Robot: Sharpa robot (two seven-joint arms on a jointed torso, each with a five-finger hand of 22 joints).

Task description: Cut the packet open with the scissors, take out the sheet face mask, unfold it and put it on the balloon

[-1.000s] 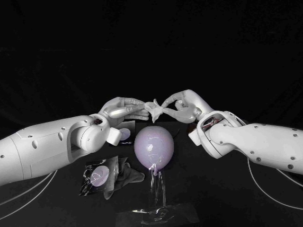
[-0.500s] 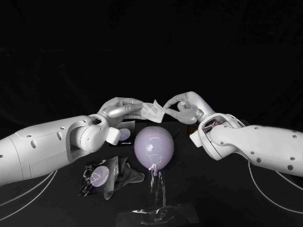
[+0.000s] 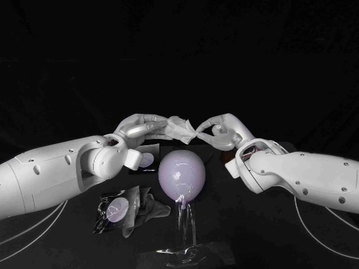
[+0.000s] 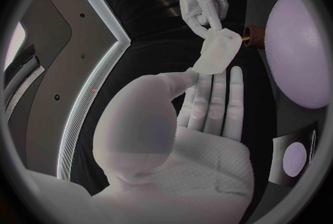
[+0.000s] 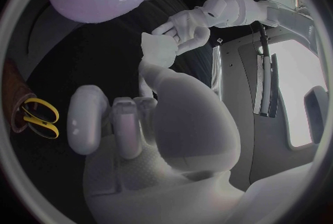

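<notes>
2 fingertip pinches hold the sheet mask: left robot hand and right robot hand.

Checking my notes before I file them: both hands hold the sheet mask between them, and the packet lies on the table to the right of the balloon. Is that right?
Not quite. The head view shows the packet lying to the left of the balloon, not the right. The rest stands: the left hand and the right hand hold the sheet mask between them.
</notes>
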